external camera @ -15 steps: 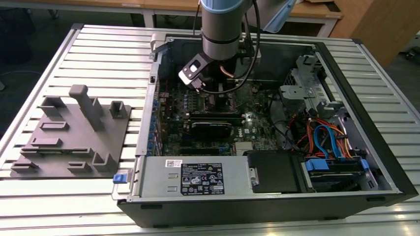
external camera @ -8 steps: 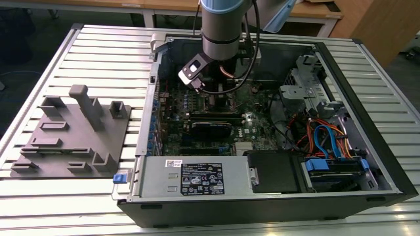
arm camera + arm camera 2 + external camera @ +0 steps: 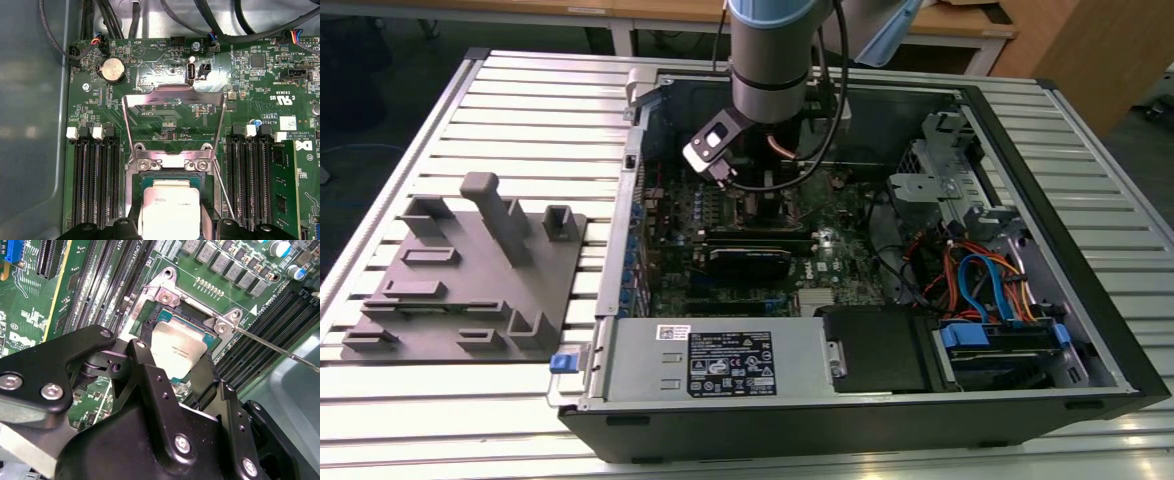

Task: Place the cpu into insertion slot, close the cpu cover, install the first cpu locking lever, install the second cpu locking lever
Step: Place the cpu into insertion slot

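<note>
Currently the chip (image 3: 171,210) lies in the socket (image 3: 170,176), the gripper (image 3: 175,360) over it, grasp unclear; the socket's hinged cover (image 3: 172,97) stands open.

The exterior view looks down at a slant from above one side of the open computer case (image 3: 720,430). It stands far enough off to hold the whole case, the slatted table (image 3: 454,110) and the arm (image 3: 781,60) at upper centre of the frame. Both wrist views hang close over the motherboard (image 3: 90,105) (image 3: 30,335), the first facing it squarely, the second obliquely. Both share the cpu (image 3: 170,212) (image 3: 177,347) in the insertion slot (image 3: 170,163) (image 3: 167,295).
</note>
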Tool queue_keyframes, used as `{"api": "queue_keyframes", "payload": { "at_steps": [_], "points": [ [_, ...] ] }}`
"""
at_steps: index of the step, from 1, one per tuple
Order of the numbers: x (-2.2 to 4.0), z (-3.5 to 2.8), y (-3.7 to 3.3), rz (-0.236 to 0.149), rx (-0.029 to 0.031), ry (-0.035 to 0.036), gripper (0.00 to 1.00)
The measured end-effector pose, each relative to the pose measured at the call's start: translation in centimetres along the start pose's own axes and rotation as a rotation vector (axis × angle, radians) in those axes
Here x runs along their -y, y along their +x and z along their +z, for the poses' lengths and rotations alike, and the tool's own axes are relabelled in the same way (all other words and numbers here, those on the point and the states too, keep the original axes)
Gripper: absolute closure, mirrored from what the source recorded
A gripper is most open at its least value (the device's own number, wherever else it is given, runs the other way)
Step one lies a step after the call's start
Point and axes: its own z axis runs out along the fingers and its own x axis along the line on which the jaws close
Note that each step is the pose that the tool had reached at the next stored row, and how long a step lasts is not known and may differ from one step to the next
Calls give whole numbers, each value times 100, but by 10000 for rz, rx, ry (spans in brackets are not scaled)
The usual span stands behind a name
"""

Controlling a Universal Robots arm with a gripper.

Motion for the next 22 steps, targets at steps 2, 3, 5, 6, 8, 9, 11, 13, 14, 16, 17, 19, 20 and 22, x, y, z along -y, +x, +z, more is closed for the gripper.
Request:
{"api": "queue_keyframes", "payload": {
  "at_steps": [2,3,5,6,8,9,11,13,14,16,17,19,20,22],
  "points": [
    [0,1,0,0,-3,-2,46],
    [0,1,0,0,-3,-2,46],
    [0,2,0,-1,-2,-2,46],
    [0,1,0,0,-3,-2,46],
    [-1,-3,1,0,-8,-5,46],
    [-2,-7,2,0,-13,-9,46],
    [-3,-16,3,-2,-10,-6,46],
    [-2,-19,1,-10,4,-3,46],
    [-2,-19,1,-11,4,-2,46],
    [-1,-19,1,-12,17,-3,46],
    [-2,-19,1,-13,29,-2,46],
    [-1,-18,0,-14,39,-2,46],
    [-1,-16,0,-18,38,-3,46],
    [-1,-14,-1,-56,37,0,46]
  ]
}}
